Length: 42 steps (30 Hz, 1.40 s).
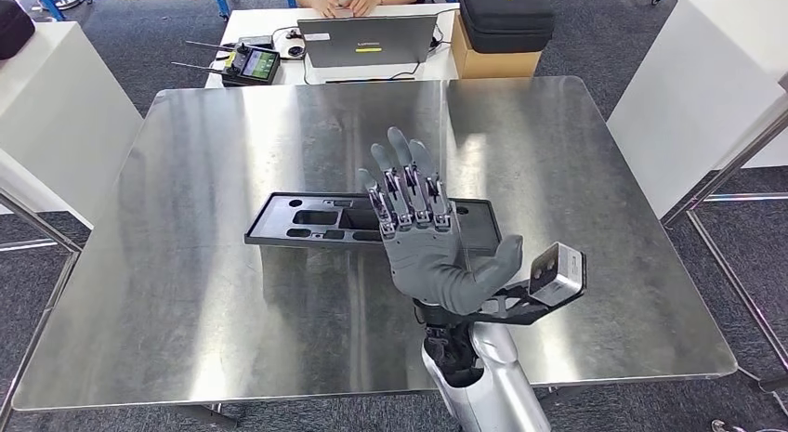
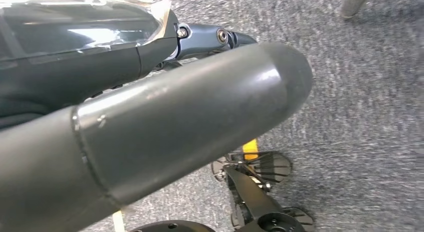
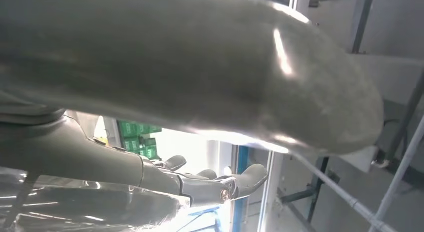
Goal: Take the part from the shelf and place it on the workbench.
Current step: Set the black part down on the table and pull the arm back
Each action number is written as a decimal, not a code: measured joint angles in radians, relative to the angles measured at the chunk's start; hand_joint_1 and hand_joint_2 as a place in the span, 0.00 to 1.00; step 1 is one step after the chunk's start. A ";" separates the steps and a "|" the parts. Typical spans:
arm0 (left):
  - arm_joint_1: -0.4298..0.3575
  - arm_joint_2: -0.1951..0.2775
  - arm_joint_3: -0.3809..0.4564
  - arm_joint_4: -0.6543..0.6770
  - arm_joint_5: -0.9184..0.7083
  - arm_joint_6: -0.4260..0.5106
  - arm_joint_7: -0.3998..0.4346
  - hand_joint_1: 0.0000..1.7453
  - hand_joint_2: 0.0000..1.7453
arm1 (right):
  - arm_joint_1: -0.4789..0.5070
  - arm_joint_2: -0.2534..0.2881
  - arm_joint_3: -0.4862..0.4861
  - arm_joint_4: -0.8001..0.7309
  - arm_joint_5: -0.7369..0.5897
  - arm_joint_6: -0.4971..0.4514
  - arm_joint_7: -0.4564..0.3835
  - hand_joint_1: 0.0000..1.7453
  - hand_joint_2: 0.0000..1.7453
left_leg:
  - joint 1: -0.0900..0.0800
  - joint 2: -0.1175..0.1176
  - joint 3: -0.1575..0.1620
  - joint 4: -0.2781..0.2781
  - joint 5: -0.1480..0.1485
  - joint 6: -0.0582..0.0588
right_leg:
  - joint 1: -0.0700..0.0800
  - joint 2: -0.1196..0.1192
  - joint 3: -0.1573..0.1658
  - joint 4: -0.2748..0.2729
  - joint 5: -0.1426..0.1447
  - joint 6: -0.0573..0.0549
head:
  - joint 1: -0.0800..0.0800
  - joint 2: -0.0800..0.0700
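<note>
Part (image 1: 307, 220), a flat black plastic tray w/ cutouts, lies mid workbench (image 1: 186, 293), well in from all edges. Right hand (image 1: 423, 232) above it, fingers spread, holding nothing. Looks light, stiff, smooth; grip by long edge. Left hand (image 2: 150, 137): can't tell.

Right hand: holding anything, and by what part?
Nothing. The right hand hangs above the part with fingers spread and straight. The part lies flat on the workbench.

One black part (image 1: 372, 220) on one steel workbench (image 1: 186, 265); one laptop (image 1: 368, 40); one black case (image 1: 506, 16); one remote controller (image 1: 251, 63).
</note>
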 joint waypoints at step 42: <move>0.002 0.003 -0.003 0.000 0.002 0.004 -0.071 0.00 0.00 | 0.197 -0.085 -0.156 -0.174 0.127 -0.001 -0.111 0.00 0.00 | 0.021 0.005 -0.058 0.206 -0.103 -0.011 | -0.007 -0.005 0.029 0.010 -0.029 -0.025 | 0.002 0.000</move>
